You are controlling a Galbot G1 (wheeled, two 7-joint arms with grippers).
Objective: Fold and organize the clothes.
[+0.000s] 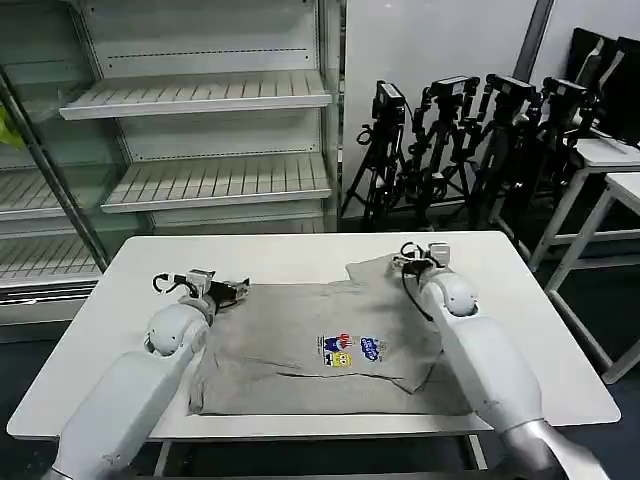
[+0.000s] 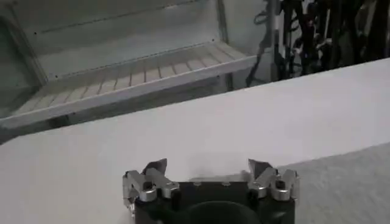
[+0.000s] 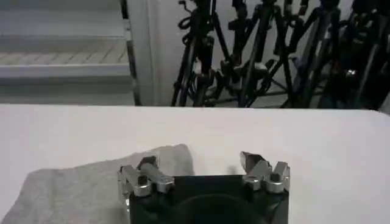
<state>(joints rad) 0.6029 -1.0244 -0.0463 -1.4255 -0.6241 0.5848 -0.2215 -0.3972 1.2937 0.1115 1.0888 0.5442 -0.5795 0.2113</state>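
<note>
**Inspector A:** Head view, item count: one light grey T-shirt (image 1: 330, 345) lies spread on the white surface (image 1: 300, 258), toward its near edge. One small multicoloured print (image 1: 350, 350) faces up near the middle of the shirt.

**Inspector B:** Hands?

**Inspector A:** Two. The left hand (image 1: 236, 291) sits at the shirt's far left corner, low over the surface. The right hand (image 1: 410, 263) sits at the far right corner, where one flap of cloth lies flat beside it.

**Inspector B:** State of each?

**Inspector A:** Left wrist view: the left hand (image 2: 210, 169) has both fingers spread wide, nothing between them, bare surface ahead and grey cloth at one side. Right wrist view: the right hand (image 3: 201, 163) is likewise spread wide and grips nothing; one finger stands over the shirt's edge (image 3: 91, 179).

**Inspector B:** Surroundings?

**Inspector A:** One shelving unit (image 1: 200, 130) behind the surface, and several tripods (image 1: 470, 140) beside it.
</note>
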